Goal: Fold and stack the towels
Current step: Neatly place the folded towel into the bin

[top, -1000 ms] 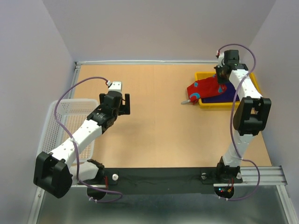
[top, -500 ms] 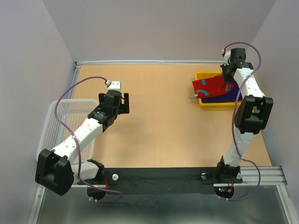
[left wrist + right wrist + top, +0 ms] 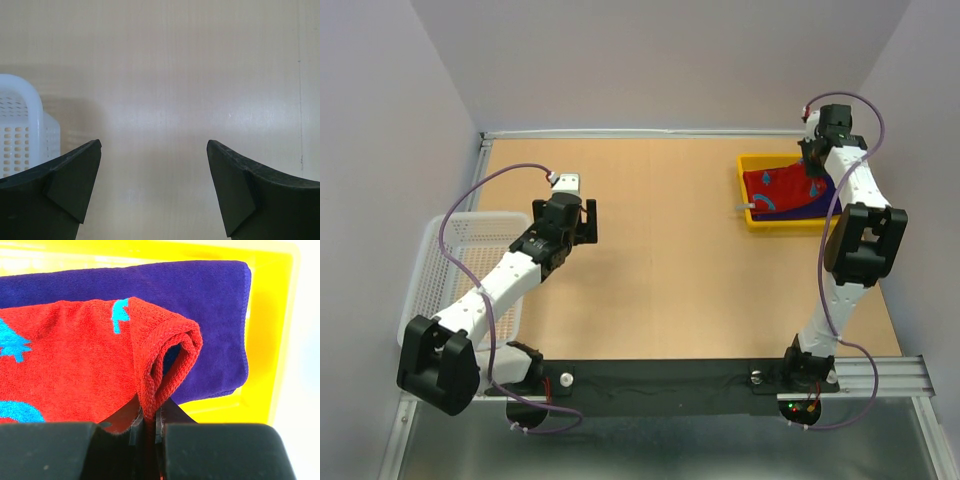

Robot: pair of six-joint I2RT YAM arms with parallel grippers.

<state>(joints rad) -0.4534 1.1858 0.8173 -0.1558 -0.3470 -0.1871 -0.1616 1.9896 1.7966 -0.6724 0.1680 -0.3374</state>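
Where the right gripper (image 3: 148, 424) sits at the upper right of the overhead view, we see its jaws clamped on a doubled edge of the red towel (image 3: 65, 370), which bears light-blue marks. We note that this towel drapes over a purple towel (image 3: 165, 285) inside the yellow tray (image 3: 272, 335), near the far right corner of the table (image 3: 670, 260). At centre left, the left gripper (image 3: 582, 222) hangs over bare wood with its jaws spread wide, grasping nothing, just beside the white mesh basket (image 3: 455, 255) at the left edge.
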